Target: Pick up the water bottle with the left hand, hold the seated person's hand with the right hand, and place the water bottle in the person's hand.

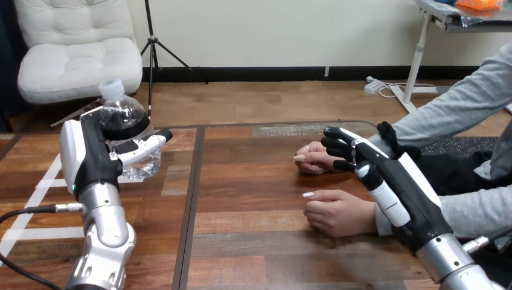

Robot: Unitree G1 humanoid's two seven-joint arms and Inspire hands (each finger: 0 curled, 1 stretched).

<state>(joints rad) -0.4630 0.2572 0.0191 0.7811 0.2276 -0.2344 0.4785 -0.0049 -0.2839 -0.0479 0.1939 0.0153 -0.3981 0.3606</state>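
The left hand (104, 156) is gripping the upright water bottle (124, 118) at the left side of the bench (253, 241). The right hand (389, 178) is reaching across the wrist of the person's farther hand (314, 161), beside the person's nearer hand (338, 212). Whether it is clasping either cannot be told.

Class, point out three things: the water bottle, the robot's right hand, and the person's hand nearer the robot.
water bottle (125, 116), head view, on its dark shoulder below the cap.
right hand (403, 180), head view, on the middle of its back.
person's hand nearer the robot (338, 212), head view, on its back.
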